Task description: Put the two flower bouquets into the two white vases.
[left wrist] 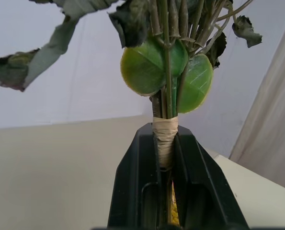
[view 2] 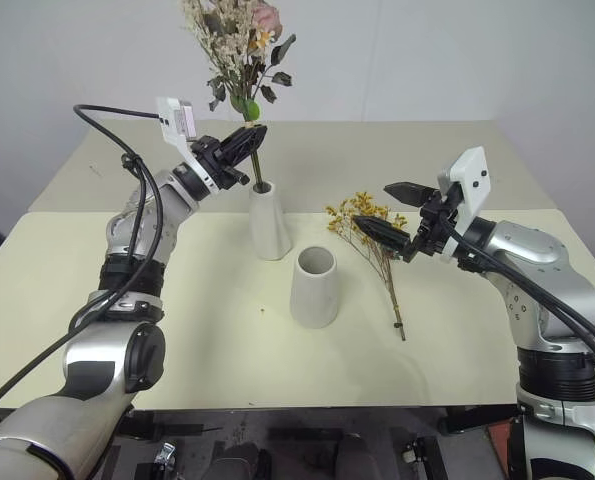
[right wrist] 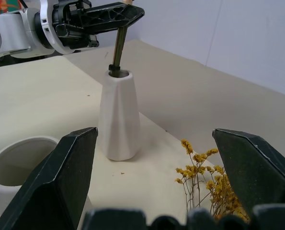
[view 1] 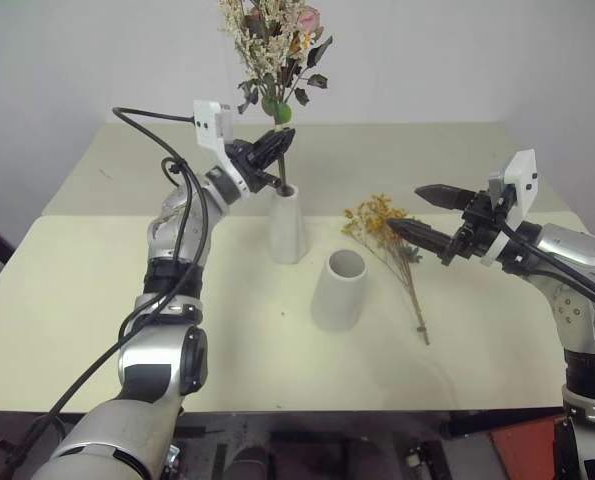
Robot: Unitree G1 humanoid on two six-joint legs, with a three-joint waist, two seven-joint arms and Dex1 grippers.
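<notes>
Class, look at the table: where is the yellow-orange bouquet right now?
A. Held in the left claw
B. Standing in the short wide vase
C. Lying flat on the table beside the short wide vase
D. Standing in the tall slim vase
C: the yellow-orange bouquet lies flat on the table, to the side of the short wide vase, whose mouth holds nothing.

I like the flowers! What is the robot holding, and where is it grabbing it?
The left gripper holds the cream-white bouquet by its taped stems. The right gripper holds nothing.
</notes>
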